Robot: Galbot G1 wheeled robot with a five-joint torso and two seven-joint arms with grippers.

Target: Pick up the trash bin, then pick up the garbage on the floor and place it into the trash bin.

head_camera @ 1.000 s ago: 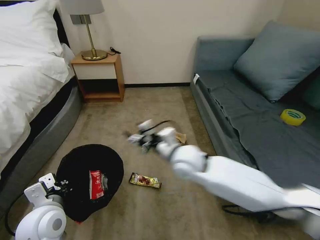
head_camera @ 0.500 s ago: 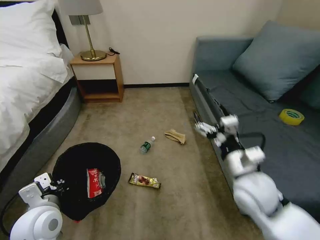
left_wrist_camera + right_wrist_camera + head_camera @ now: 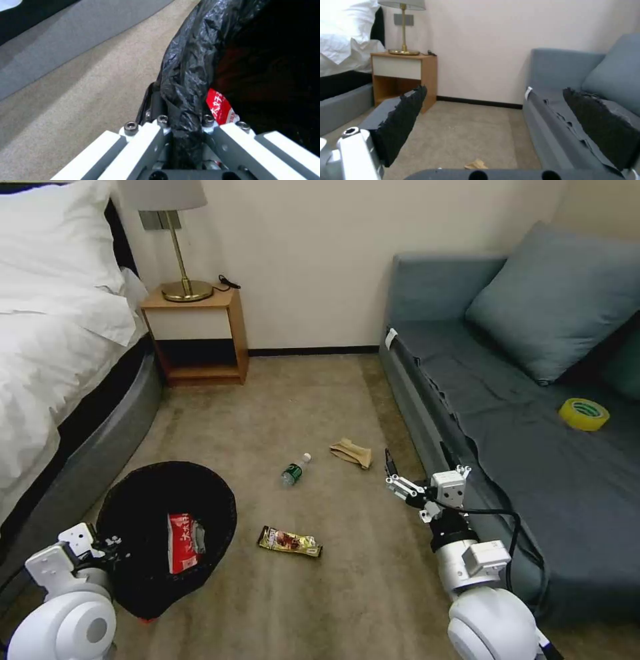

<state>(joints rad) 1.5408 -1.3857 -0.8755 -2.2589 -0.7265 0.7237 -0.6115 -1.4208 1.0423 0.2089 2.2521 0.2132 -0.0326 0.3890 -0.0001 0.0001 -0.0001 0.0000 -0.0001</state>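
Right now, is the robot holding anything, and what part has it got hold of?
Yes. The left gripper is clamped on the liner-covered rim of the trash bin. The right gripper is open and holds nothing.

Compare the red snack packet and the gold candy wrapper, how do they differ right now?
The red snack packet lies inside the trash bin, which the left gripper grips by its rim; the gold candy wrapper lies on the carpet beside the bin. The packet is red-white, the wrapper gold-brown. Both lie flat.
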